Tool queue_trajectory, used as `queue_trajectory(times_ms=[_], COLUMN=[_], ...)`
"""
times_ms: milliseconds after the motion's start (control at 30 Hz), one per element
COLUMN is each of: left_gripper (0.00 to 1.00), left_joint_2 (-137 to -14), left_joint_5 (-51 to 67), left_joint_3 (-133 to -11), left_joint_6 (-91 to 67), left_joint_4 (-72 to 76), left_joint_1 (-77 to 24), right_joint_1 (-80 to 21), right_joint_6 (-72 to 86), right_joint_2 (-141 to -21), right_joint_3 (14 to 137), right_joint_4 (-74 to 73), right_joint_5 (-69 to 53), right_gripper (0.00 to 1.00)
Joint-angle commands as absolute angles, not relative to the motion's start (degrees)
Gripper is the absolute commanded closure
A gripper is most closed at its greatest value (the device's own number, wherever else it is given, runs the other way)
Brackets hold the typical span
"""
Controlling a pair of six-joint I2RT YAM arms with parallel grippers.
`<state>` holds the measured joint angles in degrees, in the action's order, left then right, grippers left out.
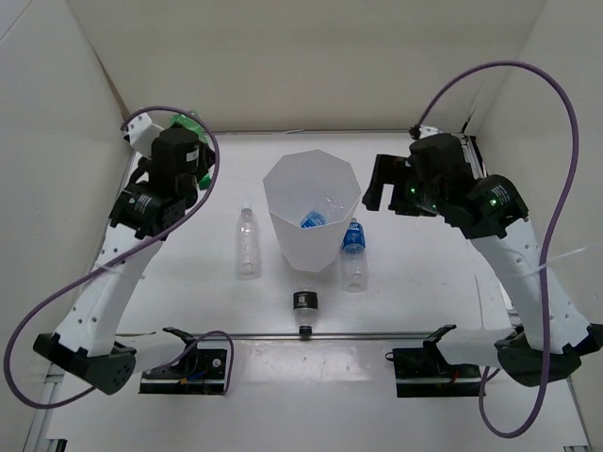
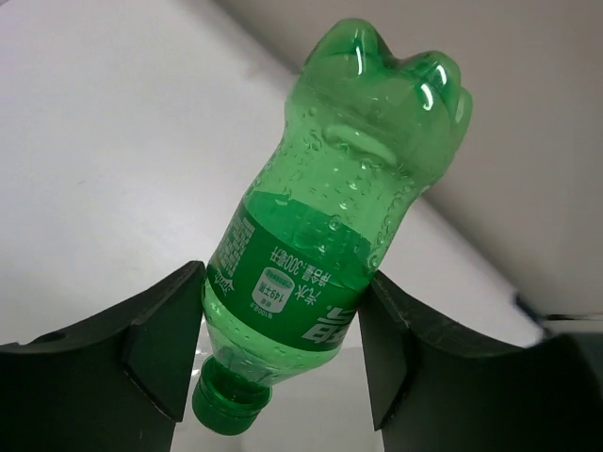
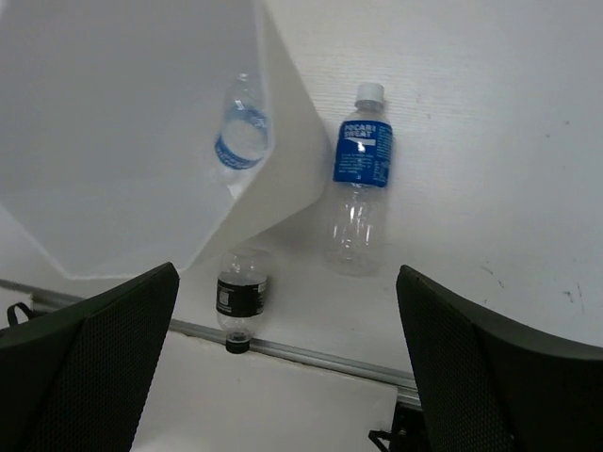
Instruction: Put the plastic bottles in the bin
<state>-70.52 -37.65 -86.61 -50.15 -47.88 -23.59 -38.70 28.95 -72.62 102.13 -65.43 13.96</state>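
My left gripper point(image 2: 281, 282) is shut on the green bottle point(image 2: 349, 179), one finger on each side of its label, cap toward the camera. From above, this gripper point(image 1: 196, 151) is at the back left with green point(image 1: 187, 121) showing round it. The white bin point(image 1: 283, 179) stands mid-table with one blue-label bottle point(image 1: 313, 219) inside. My right gripper point(image 1: 375, 188) is open and empty, right of the bin. On the table lie a plain clear bottle point(image 1: 248, 243), a second blue-label bottle point(image 1: 353, 252) and a short black-label bottle point(image 1: 304, 303).
A metal rail point(image 1: 377, 333) runs across the table in front of the bottles. White walls close in the back and both sides. In the right wrist view the bin wall point(image 3: 113, 169), the blue-label bottle point(image 3: 361, 179) and the black-label bottle point(image 3: 240, 297) lie below my open right gripper point(image 3: 287, 273).
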Motion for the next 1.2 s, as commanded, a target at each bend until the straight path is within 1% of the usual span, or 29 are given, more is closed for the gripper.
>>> queue_trajectory(times_ms=[0,67,100,200,267,333,367,400,533,567,600,633,733,800,867,967,1033,1100,1133,1167], left_gripper=[0.56,0.56,0.56,0.56,0.56,0.54,0.54,0.52,0.43,0.37,0.24,0.00,0.00,0.00,0.00,0.00,0.00,0.00,0.00,0.00], left_joint_2=[-70.6,-71.3,-72.1,-74.9,-79.5,-83.3,-83.3,-84.0,-84.6,-84.6,-84.6,-84.6,-83.0,-80.9,-78.7,-75.0,-72.4,-70.7,-69.0,-68.3], left_joint_5=[-39.7,-37.6,-34.8,-31.5,-28.4,-26.9,-26.9,-27.8,-27.8,-27.3,-27.2,-27.9,-29.6,-37.6,-38.9,-40.0,-44.6,-47.5,-49.5,-49.5], left_joint_3=[-91.5,-92.9,-92.9,-93.7,-96.7,-99.7,-99.7,-99.7,-98.0,-98.0,-98.0,-99.0,-103.9,-108.6,-108.6,-105.2,-101.3,-97.8,-94.0,-92.0], left_joint_6=[-46.9,-44.7,-43.4,-40.4,-37.9,-33.1,-32.3,-32.3,-31.6,-31.6,-30.9,-30.8,-27.7,-28.5,-26.9,-24.5,-25.5,-30.4,-32.4,-36.8], left_joint_4=[-46.3,-44.0,-40.1,-36.5,-35.9,-35.9,-35.9,-35.9,-35.9,-35.9,-35.9,-35.9,-37.1,-41.3,-41.3,-41.3,-44.5,-47.3,-48.9,-53.0], left_joint_1=[-27.7,-31.9,-33.4,-39.3,-42.2,-46.0,-47.1,-48.6,-49.1,-49.1,-49.1,-49.7,-49.7,-49.7,-49.1,-47.6,-46.9,-46.4,-45.6,-44.5], right_joint_1=[-32.0,-27.4,-25.8,-20.0,-17.1,-15.7,-14.3,-13.7,-12.5,-12.5,-12.5,-12.5,-13.9,-15.4,-16.4,-17.9,-17.9,-18.5,-18.5,-18.5], right_joint_6=[34.6,35.9,36.6,36.6,36.6,36.6,36.6,35.9,33.8,33.8,33.1,33.1,31.7,31.2,30.6,30.1,30.1,29.4,29.4,28.9], right_joint_2=[-68.5,-66.1,-65.4,-63.6,-63.5,-63.5,-64.2,-65.3,-68.9,-69.5,-70.1,-71.4,-74.3,-77.5,-80.1,-85.2,-88.7,-92.5,-94.0,-97.3], right_joint_3=[96.1,91.2,89.9,84.8,82.6,78.8,77.4,75.9,68.1,67.0,65.1,64.1,60.7,60.0,60.0,60.0,60.0,61.2,62.7,63.7], right_joint_4=[-60.7,-59.0,-57.7,-55.6,-54.9,-53.5,-53.0,-52.4,-47.7,-46.2,-45.4,-43.8,-41.5,-39.6,-38.5,-36.7,-35.5,-34.3,-34.3,-34.3], right_joint_5=[10.3,4.4,2.8,-2.4,-6.8,-9.1,-10.8,-13.5,-17.7,-17.8,-18.5,-18.5,-17.3,-16.7,-16.2,-15.5,-15.5,-14.9,-14.9,-14.9], right_gripper=[0.00,0.00,0.00,0.00,0.00,0.00,0.00,0.00,0.00,0.00,0.00,0.00,0.00,0.00,0.00,0.00,0.00,0.00,0.00,0.00])
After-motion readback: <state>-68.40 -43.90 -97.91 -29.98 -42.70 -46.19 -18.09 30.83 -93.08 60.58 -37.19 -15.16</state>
